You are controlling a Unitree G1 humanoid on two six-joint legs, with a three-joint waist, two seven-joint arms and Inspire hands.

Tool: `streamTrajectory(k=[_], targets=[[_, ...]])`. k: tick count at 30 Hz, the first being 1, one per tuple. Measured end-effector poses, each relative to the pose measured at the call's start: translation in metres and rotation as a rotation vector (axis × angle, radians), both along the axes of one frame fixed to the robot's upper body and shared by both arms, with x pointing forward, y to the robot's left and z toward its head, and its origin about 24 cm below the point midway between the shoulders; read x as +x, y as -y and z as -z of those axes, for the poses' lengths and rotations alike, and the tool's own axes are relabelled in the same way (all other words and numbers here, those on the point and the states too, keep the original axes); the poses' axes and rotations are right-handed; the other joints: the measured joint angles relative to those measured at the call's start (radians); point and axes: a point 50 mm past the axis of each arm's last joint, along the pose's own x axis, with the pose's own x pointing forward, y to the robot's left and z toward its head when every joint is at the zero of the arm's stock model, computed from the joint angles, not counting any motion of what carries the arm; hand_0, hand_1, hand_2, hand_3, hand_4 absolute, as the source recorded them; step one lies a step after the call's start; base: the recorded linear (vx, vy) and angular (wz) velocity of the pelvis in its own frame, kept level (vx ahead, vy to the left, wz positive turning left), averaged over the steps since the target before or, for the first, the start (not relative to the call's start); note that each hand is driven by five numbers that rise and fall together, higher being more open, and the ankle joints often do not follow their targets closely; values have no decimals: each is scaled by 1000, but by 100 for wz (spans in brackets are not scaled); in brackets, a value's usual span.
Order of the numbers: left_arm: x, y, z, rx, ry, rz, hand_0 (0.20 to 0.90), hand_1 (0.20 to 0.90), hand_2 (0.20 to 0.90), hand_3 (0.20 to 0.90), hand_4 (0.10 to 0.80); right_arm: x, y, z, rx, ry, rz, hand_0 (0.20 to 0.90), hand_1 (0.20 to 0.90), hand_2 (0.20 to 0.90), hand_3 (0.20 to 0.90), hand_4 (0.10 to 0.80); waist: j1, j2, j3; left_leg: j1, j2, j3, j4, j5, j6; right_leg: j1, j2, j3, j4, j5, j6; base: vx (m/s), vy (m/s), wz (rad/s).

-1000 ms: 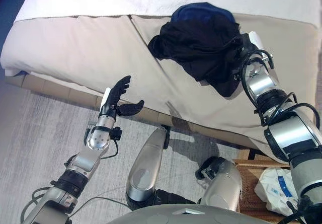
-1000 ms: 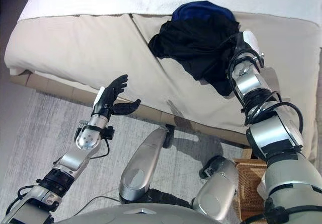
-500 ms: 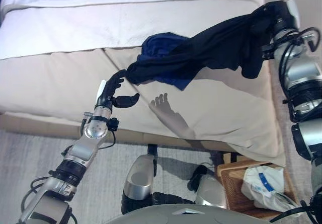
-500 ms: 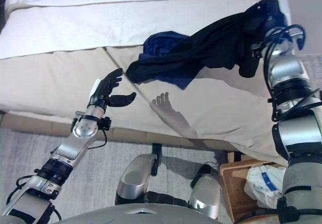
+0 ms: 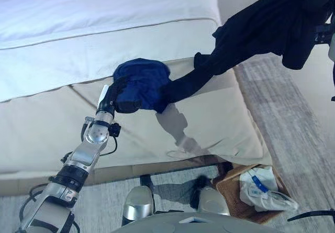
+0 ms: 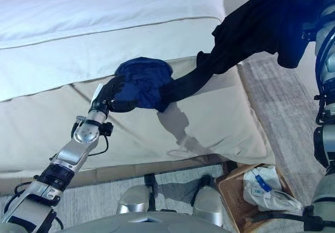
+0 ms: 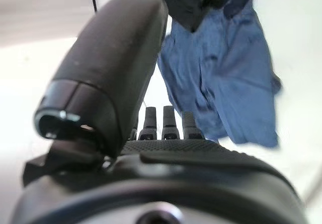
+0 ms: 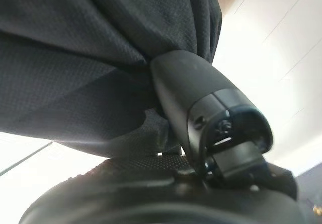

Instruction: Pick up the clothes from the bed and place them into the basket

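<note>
Since a second ago your right hand [image 8: 166, 113] lifted the black garment [image 5: 272, 29] off the bed [image 5: 104, 39]; left hand [image 5: 116, 98] reached toward the blue garment [image 5: 144, 81].

The black garment [image 8: 75, 58] pinched under my right hand [image 8: 201, 123] is matt cloth with a fine knit grain. The blue garment [image 7: 221, 78] is soft, creased cloth. My thumbs look smooth, faintly glossy plastic. The basket [image 5: 230, 186] is rough brown wicker; the bed [image 5: 78, 55] cover is plain matt fabric.

Daylight was bright and even over the bed [image 5: 104, 44], its white sheet nearly washed out. The stretched black garment [image 5: 261, 29] cast a soft shadow on the beige cover. Both wrist views were blurred close up, with blown-out white backgrounds.
</note>
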Motion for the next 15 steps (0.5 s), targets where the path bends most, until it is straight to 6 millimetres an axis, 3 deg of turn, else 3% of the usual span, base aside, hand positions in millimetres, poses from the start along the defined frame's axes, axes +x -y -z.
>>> streamTrajectory(k=[4,8,15], targets=[[-4,5,6,-14,-14,25,900,900,900,900,800,-14,16,-11,-24,15,55,300,300,300,200,100,-27,8,-5,22,39,52,20,5,-17,13,42,28,0,3,-4,-12,-19,-28],[-4,6,6,-18,-14,39,900,900,900,900,800,-29,28,-27,-19,76,99,300,300,300,200,100,-71,7,-7,19,42,85,64,-7,-33,13,43,69,0,5,-7,2,-16,-23],[-1,7,5,-22,-4,45,900,900,900,900,800,-52,49,-39,12,148,166,300,300,300,200,100,-143,7,-7,71,38,137,14,-10,-39,5,55,125,0,5,-7,7,-13,-23]])
